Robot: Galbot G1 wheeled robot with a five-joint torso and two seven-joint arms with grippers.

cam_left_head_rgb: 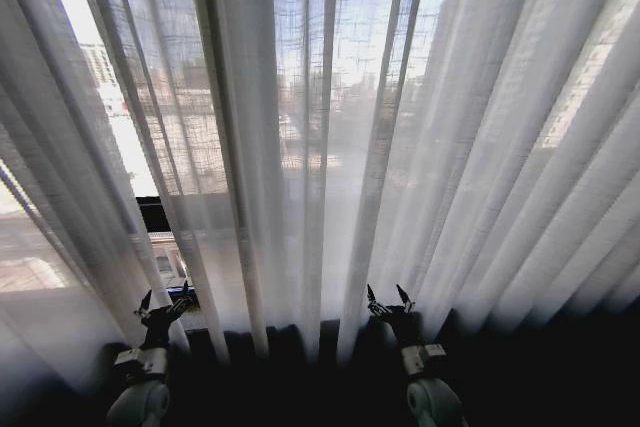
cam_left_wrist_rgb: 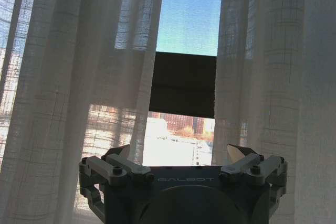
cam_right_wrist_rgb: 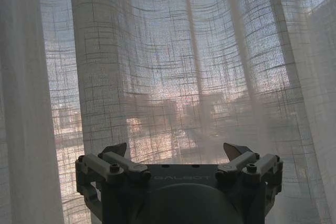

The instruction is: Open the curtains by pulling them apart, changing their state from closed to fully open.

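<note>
The curtains [cam_left_head_rgb: 330, 147] are sheer white pleated panels hanging across the whole window, with light coming through. My left gripper [cam_left_head_rgb: 166, 300] is low on the left, open, close to the fabric near a narrow gap between two panels. In the left wrist view the gripper [cam_left_wrist_rgb: 179, 151] faces that gap, with curtain folds [cam_left_wrist_rgb: 63, 103] on either side and nothing between its fingers. My right gripper [cam_left_head_rgb: 389, 297] is low at centre right, open, just in front of the pleats. The right wrist view shows it [cam_right_wrist_rgb: 176, 149] open and empty before unbroken fabric [cam_right_wrist_rgb: 184, 77].
Through the gap a black window frame bar [cam_left_head_rgb: 153, 213] [cam_left_wrist_rgb: 184, 85] crosses the glass, with sky and city buildings beyond. Under the curtain hem runs a dark band [cam_left_head_rgb: 520, 367] of shadowed wall or floor.
</note>
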